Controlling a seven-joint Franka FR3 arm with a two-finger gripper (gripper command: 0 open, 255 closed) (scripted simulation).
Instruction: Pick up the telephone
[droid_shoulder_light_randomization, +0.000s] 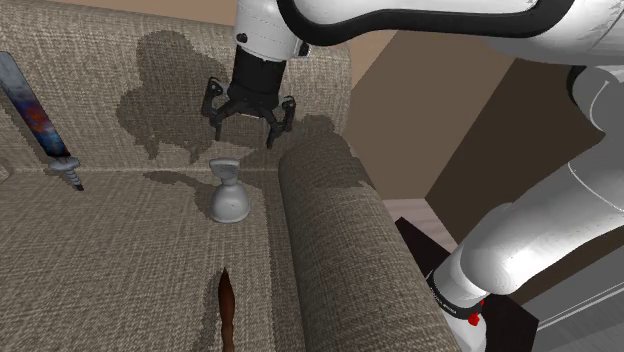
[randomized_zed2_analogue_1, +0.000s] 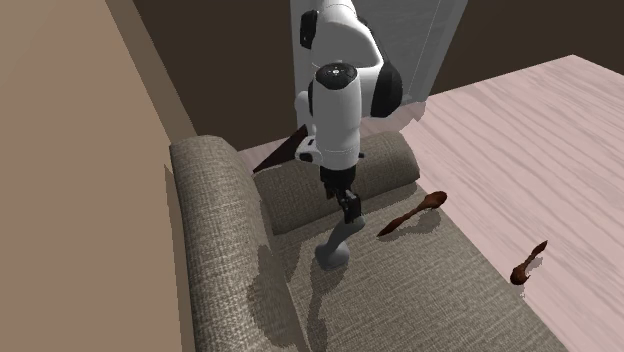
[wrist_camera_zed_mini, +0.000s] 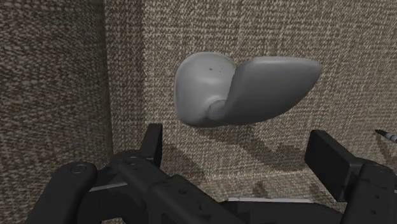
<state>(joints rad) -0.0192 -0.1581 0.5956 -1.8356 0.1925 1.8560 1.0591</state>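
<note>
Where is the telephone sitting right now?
In the shoulder view the grey telephone stands on the sofa seat near the middle, just left of the rolled armrest and beneath the open gripper.

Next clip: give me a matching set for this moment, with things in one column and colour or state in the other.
Things:
1. telephone
2. gripper
3. dagger
4. spoon-like stick

Descriptions:
A. dark brown
B. open, above the telephone
C. plain grey
D. multicoloured blade

Pairs: 1-C, 2-B, 3-D, 4-A
</note>
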